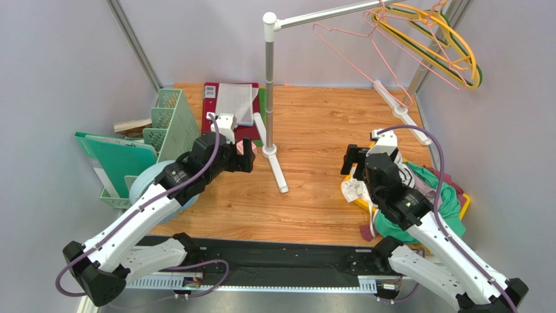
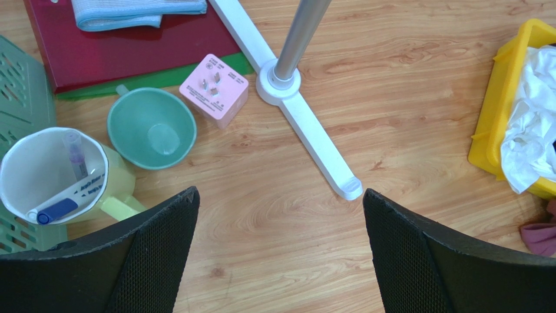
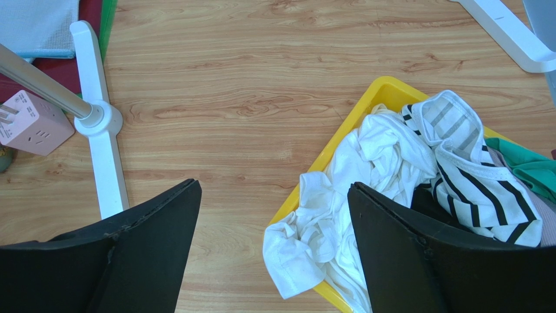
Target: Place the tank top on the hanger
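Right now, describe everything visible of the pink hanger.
The pink hanger is a thin wire triangle with a hook on top, seen only in the top view. It hangs by the hook from the stand's horizontal rail, above the table's far right, at a slant. It is bare, no garment on it. Thicker yellow and green hangers hang beside it and overlap it in view; whether they touch I cannot tell.

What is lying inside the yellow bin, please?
A crumpled white garment, a striped garment and a green garment fill the bin. The striped one looks like a tank top; anything beneath them is covered.
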Robot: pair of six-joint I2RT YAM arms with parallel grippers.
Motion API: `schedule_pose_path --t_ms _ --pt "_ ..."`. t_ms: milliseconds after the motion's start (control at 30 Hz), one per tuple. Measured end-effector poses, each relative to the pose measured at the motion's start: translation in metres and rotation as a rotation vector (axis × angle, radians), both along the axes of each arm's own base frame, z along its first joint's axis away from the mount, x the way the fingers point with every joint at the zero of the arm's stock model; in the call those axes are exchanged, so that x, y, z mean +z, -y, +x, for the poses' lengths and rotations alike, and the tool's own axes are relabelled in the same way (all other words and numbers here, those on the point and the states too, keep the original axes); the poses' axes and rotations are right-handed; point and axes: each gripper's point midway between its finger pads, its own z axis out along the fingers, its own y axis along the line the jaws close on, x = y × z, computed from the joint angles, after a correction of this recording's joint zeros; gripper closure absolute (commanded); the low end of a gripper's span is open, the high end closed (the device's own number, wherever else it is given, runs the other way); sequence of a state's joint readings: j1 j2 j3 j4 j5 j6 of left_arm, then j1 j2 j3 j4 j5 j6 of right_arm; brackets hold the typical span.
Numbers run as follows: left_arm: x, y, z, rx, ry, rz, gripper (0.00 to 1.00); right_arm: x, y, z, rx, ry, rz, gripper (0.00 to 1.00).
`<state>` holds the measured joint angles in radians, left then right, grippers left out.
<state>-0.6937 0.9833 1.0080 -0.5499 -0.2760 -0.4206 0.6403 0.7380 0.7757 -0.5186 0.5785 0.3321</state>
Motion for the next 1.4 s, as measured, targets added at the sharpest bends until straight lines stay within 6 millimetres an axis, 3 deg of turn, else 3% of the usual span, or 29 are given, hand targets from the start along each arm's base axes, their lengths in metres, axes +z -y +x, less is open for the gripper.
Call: schedule_pose_path --t_ms 167,267,433,533,633,767,867,933,1067,1400 --pt "0.003 0.002 0.002 -0.003 0.005 -0.004 0.01 -0.003 -0.002 0.002 0.013 -0.008 -0.025 0.09" --pt "0.001 0.004 0.004 -0.006 0.001 0.0 0.01 -0.002 -0.003 0.004 0.018 -0.002 -0.031 0.0" --pt "-0.002 0.008 0.005 -0.028 -0.001 0.009 0.01 -0.003 -0.002 0.006 0.011 -0.006 -0.038 0.0" --pt "0.001 0.011 0.007 -0.039 0.014 0.004 0.01 -0.007 0.009 0.01 -0.035 -0.023 -0.035 0.0" --pt "0.003 0.015 0.01 -0.051 0.029 -0.008 0.01 -0.012 0.039 0.015 -0.143 -0.049 -0.023 0.0" --pt "-0.003 0.021 0.012 -0.074 0.022 -0.005 0.01 -0.019 0.097 0.013 -0.34 -0.104 0.034 0.0" --pt "-0.008 0.025 0.013 -0.093 0.012 0.004 0.01 -0.029 0.148 -0.002 -0.537 -0.163 0.115 0.03" --pt "-0.009 0.027 0.013 -0.105 0.01 0.006 0.01 -0.036 0.168 -0.016 -0.637 -0.203 0.168 0.03" --pt "-0.017 0.029 0.011 -0.119 -0.003 0.005 0.01 -0.051 0.171 -0.034 -0.693 -0.284 0.242 0.06" --pt "-0.061 0.029 0.004 -0.137 -0.114 0.007 0.01 -0.086 0.144 -0.046 -0.627 -0.498 0.325 0.12"
